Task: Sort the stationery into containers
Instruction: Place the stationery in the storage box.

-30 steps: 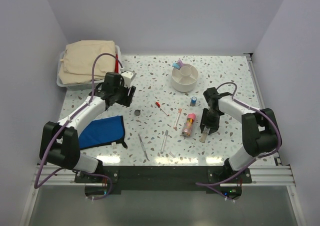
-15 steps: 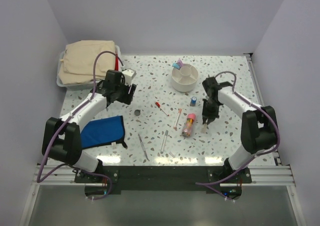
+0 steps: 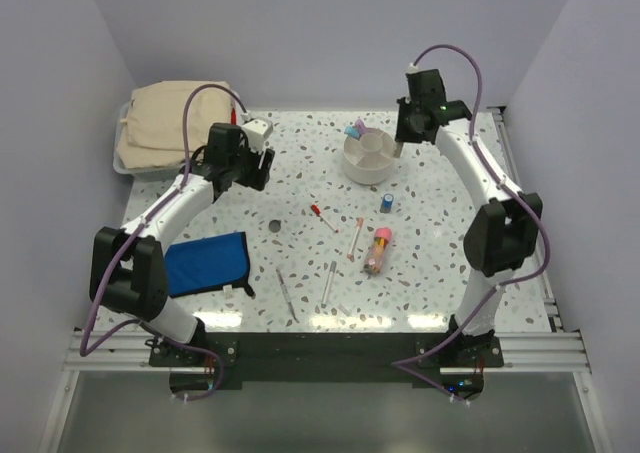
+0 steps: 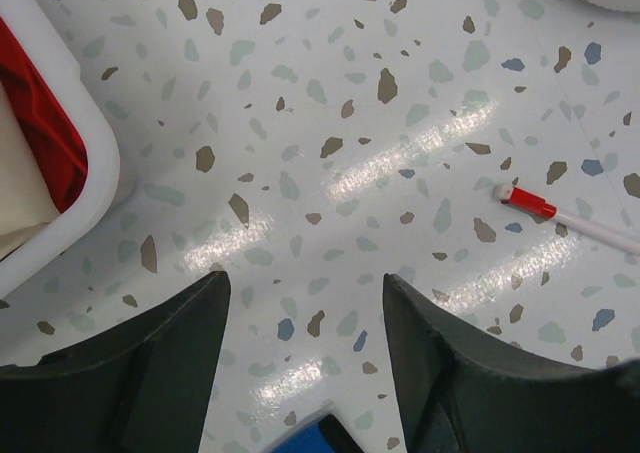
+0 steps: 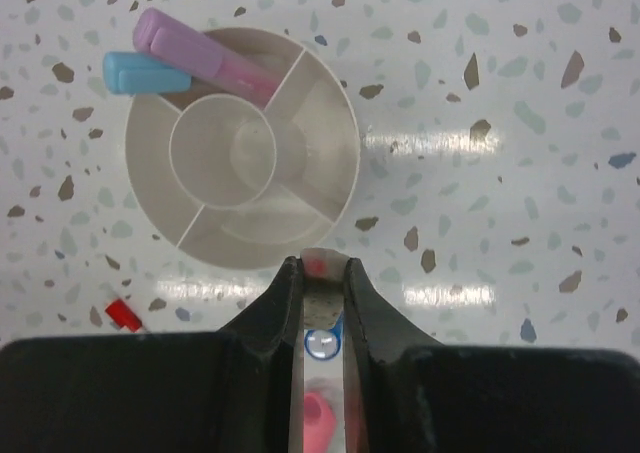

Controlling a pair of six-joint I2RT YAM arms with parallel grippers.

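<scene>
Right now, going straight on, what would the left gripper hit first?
Likely the bare speckled tabletop, between the white rectangular plastic bin and the red-capped white pen; depth is unclear.

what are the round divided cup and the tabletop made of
The round cup looks like moulded plastic, off-white and fairly matte: thin, even dividing walls and a smooth rim. The tabletop is glossy, with streaks of reflected light; its speckled chips look like terrazzo, though real stone and a printed laminate cannot be told apart here.
</scene>
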